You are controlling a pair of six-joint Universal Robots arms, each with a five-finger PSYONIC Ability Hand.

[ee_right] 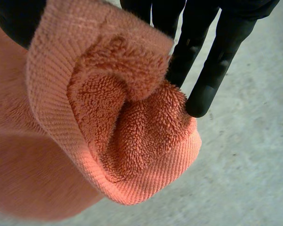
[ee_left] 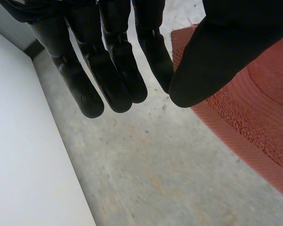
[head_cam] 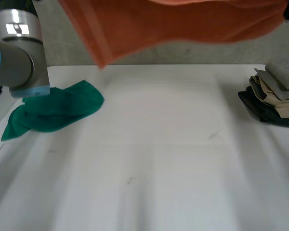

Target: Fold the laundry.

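Observation:
An orange terry towel [head_cam: 183, 24] hangs spread out high above the far side of the white table [head_cam: 154, 159], one loose corner drooping toward its far edge. My right hand [ee_right: 217, 47] pinches a bunched corner of the towel [ee_right: 108, 141] between thumb and fingers. In the left wrist view my left hand [ee_left: 108, 70] has its thumb closed against its fingers, with the hemmed edge of the towel [ee_left: 254, 108] running in behind the thumb. My left arm [head_cam: 14, 53] rises at the table's left side.
A crumpled green cloth [head_cam: 53, 113] lies on the table at the left, partly under my left arm. A stack of folded dark and beige garments [head_cam: 272, 101] sits at the right edge. Grey floor lies beyond the table.

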